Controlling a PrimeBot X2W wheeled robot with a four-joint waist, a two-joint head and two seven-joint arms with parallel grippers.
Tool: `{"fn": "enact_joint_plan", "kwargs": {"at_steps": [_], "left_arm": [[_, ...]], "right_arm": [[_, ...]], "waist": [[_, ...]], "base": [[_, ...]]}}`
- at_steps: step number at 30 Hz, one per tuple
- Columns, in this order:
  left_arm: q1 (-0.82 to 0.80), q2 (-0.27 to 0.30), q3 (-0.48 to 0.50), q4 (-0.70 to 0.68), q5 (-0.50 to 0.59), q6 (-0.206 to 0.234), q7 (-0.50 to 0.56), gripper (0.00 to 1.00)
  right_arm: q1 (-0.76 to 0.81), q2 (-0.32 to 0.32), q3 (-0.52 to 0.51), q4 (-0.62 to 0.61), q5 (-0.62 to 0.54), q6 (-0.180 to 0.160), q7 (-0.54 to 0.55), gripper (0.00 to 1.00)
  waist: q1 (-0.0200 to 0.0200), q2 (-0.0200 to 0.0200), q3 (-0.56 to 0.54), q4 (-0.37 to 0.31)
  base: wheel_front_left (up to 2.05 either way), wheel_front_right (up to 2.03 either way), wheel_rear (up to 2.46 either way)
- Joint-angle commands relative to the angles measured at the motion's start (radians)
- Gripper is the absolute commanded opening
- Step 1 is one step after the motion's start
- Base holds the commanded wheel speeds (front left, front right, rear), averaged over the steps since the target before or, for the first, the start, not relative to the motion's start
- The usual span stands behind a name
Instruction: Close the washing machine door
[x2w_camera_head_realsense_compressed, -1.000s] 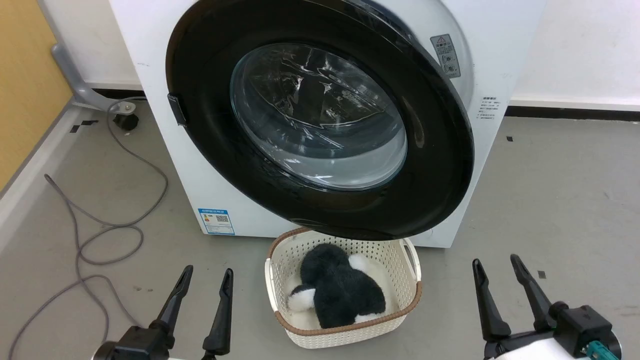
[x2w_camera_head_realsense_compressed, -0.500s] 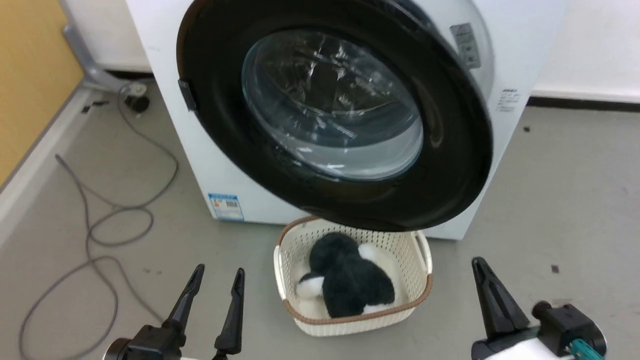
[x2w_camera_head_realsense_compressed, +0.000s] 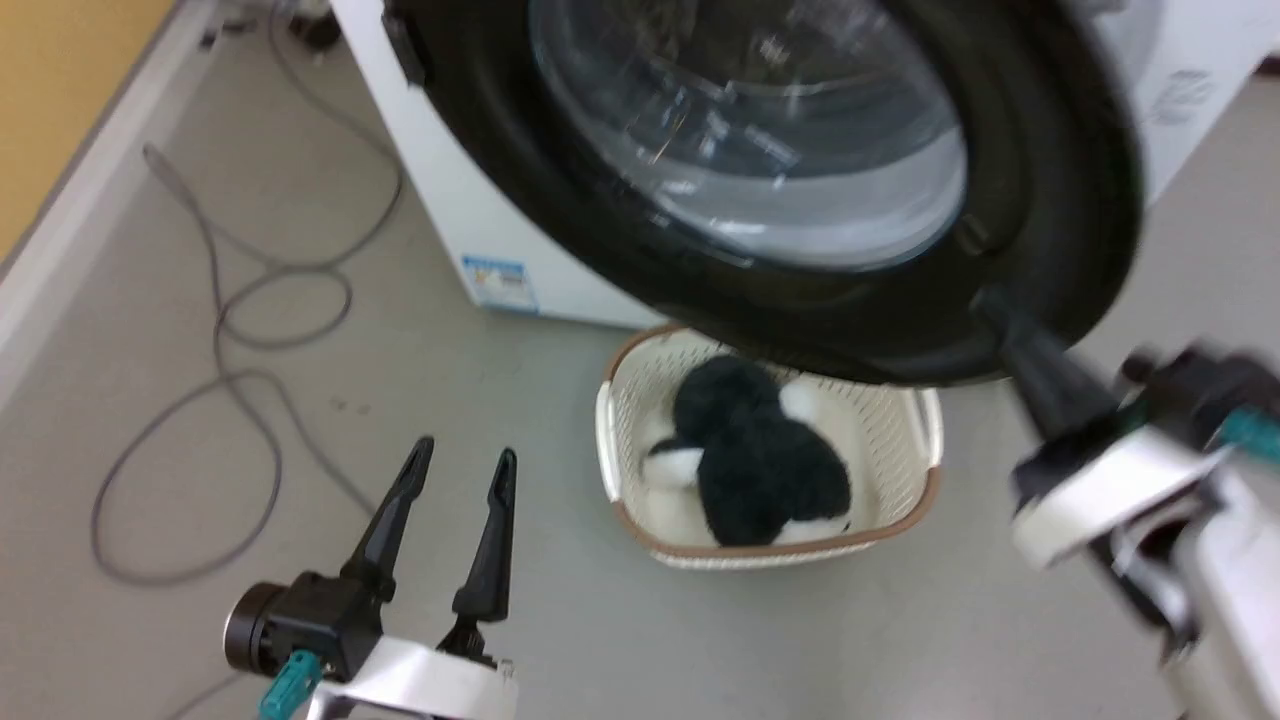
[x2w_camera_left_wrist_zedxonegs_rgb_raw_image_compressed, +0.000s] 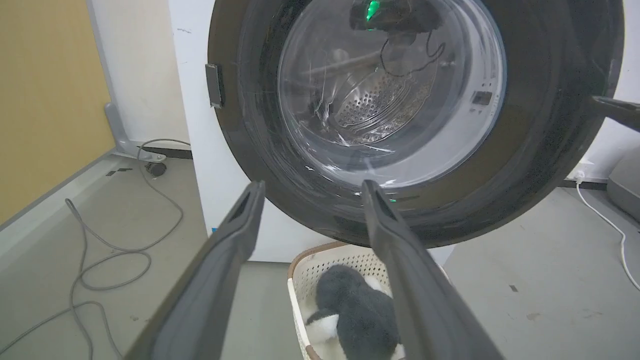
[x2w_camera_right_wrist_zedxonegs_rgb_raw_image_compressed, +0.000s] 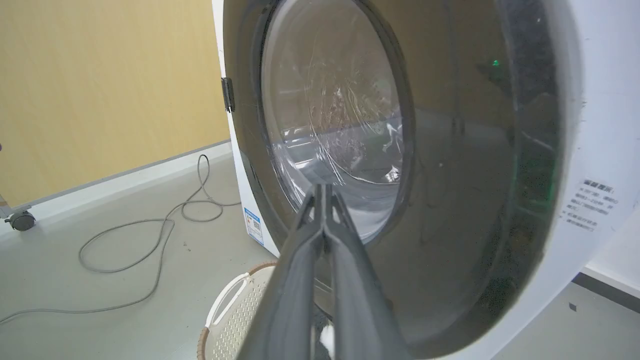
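At 12 o'clock in the head view, you find the washing machine door (x2w_camera_head_realsense_compressed: 760, 150), its glossy black ring and clear glass bowl facing the camera, with the latch tab on its edge at 9 o'clock. The door stands swung out from the white front of the washing machine (x2w_camera_head_realsense_compressed: 470, 200), and its lower rim overhangs a cream perforated basket (x2w_camera_head_realsense_compressed: 925, 430) on the grey floor. The basket holds a black-and-white plush toy (x2w_camera_head_realsense_compressed: 760, 460). At 4 o'clock on the door ring, locate the right gripper (x2w_camera_head_realsense_compressed: 990, 310): its two dark fingers are pressed together tip to tip with nothing between them, and the tip overlaps the door's lower rim. Motion blur prevents you from confirming contact. In the right wrist view, the closed fingers (x2w_camera_right_wrist_zedxonegs_rgb_raw_image_compressed: 297, 270) point at the door's outer face, tip over the lower part of the glass. At 7 o'clock in the head view, locate the left gripper (x2w_camera_head_realsense_compressed: 465, 455): fingers spread wide, empty, above the floor and well apart from the door. In the left wrist view, its fingers (x2w_camera_left_wrist_zedxonegs_rgb_raw_image_compressed: 220, 265) frame the door's lower rim, and the perforated drum (x2w_camera_left_wrist_zedxonegs_rgb_raw_image_compressed: 380, 100) shows through the glass. A grey cable (x2w_camera_head_realsense_compressed: 230, 330) lies looped on the floor at 9 o'clock
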Motion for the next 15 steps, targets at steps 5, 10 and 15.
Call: {"fn": "enact_joint_plan", "kwargs": {"at_steps": [5, 10, 15], "left_arm": [[-0.055, -0.014, -0.005, 0.001, 0.004, -0.008, -0.004, 1.0], [-0.077, -0.019, -0.007, -0.002, 0.001, -0.011, -0.004, 1.0], [-0.092, -0.022, -0.008, -0.005, -0.002, -0.013, -0.004, 1.0]], "right_arm": [[-0.159, -0.069, -0.032, 0.108, 0.126, 0.001, 0.051, 0.0], [-0.253, -0.086, -0.096, 0.218, 0.195, 0.001, 0.076, 0.0], [-0.352, -0.092, -0.159, 0.319, 0.226, 0.001, 0.093, 0.0]], "waist": [[-0.0001, 0.0, 0.1, 0.064], [-0.0001, 0.0, 0.137, 0.086], [-0.0001, 0.0, 0.167, 0.099]], "base": [[0.0, 0.0, 0.0], [0.0, 0.0, 0.0], [0.0, 0.0, 0.0]]}}
